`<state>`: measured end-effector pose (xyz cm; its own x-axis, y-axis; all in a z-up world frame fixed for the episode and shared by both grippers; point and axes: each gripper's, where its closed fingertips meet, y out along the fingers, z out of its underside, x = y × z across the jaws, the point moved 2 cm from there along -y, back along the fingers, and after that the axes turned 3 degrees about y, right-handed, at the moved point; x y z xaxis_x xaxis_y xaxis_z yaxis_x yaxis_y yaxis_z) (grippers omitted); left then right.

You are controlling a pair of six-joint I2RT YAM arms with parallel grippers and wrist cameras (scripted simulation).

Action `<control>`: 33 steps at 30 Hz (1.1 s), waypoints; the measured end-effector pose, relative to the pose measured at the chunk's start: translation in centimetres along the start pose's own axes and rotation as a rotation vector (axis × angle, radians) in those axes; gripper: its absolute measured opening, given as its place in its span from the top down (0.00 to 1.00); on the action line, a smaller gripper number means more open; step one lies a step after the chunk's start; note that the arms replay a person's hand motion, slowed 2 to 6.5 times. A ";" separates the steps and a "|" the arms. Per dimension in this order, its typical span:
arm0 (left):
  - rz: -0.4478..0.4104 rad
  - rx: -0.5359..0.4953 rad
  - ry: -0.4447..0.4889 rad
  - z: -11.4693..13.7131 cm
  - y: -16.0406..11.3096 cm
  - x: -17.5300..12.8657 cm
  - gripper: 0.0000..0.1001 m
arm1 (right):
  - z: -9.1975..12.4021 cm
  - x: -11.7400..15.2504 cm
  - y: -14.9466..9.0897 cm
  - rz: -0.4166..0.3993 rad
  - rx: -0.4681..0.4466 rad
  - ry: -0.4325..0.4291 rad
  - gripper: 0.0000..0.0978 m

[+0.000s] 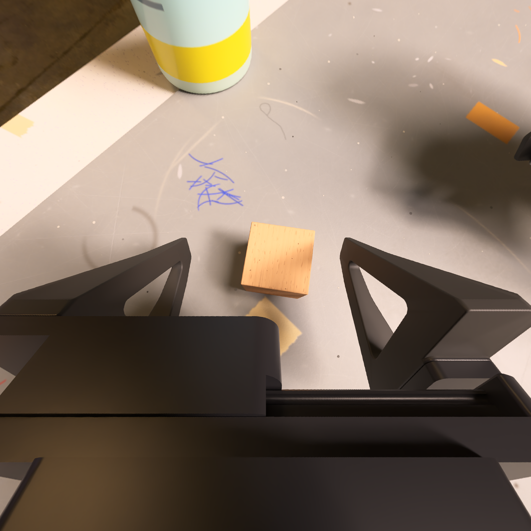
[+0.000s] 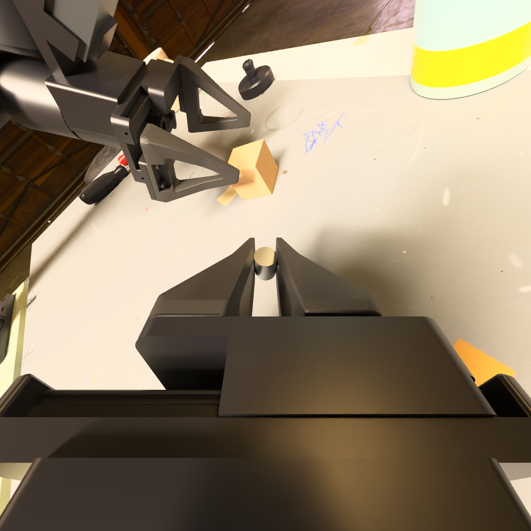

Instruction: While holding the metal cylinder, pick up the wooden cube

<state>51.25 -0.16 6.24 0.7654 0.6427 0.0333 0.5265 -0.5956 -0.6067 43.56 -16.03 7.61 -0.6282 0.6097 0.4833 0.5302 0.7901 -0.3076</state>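
The left tool hangs over the surface with its two fingers spread wide. The wooden cube sits on the surface in the gap between them, closer to neither finger by much, and no finger touches it in the left wrist view. A scrap of tan tape lies just beside the cube, and a blue scribble marks the surface beyond it. A pale cup with a yellow band stands well apart near the surface's edge. The right tool is closed tight on the metal cylinder, which is upright and clamped between its fingertips.
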 end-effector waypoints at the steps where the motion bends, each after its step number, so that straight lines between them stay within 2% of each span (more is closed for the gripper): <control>1: 0.007 0.011 0.001 0.0 0.2 0.0 0.11 | 0.0 0.0 0.0 0.000 0.000 0.000 0.88; 8: 0.068 0.094 0.001 0.5 1.1 -0.4 0.12 | 0.1 -0.1 0.0 0.005 0.002 -0.005 0.88; 13: 0.062 0.131 0.035 0.9 1.6 0.0 0.14 | 0.1 -0.1 0.0 0.007 0.005 -0.006 0.88; 26: 0.061 0.164 0.102 1.5 2.3 -0.4 0.40 | 0.3 -0.2 0.0 0.011 0.014 -0.012 0.88; 33: 0.054 0.154 0.130 1.8 2.4 -0.5 0.47 | 0.3 -0.1 0.1 0.008 0.016 -0.018 0.88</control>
<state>51.44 -1.05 3.32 0.8372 0.5387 0.0938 0.4288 -0.5403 -0.7241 43.47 -15.96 7.24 -0.6342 0.6172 0.4657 0.5261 0.7859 -0.3250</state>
